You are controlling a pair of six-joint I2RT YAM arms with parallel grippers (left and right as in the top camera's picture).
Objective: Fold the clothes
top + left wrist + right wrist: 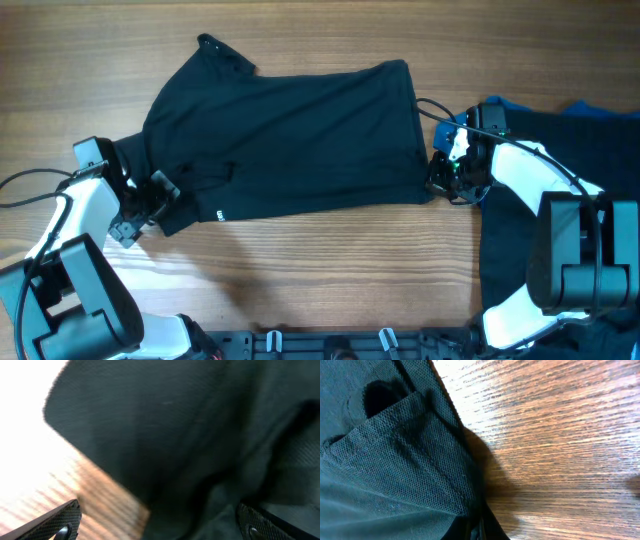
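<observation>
A black short-sleeved shirt (300, 140) lies spread across the wooden table, collar end at the far left, with a small white print (219, 213) at its near edge. My left gripper (160, 195) is at the shirt's near left corner. In the left wrist view its fingers (160, 522) are wide open with black fabric (190, 425) lying between them. My right gripper (438, 180) is at the shirt's near right corner. In the right wrist view its fingers (475, 530) are shut on the folded mesh edge of the shirt (385, 460).
A pile of other dark clothes (560, 150) with a blue garment (590, 108) lies at the right, under the right arm. Bare wood table (330, 270) runs along the near side. A cable (20, 185) trails at the left.
</observation>
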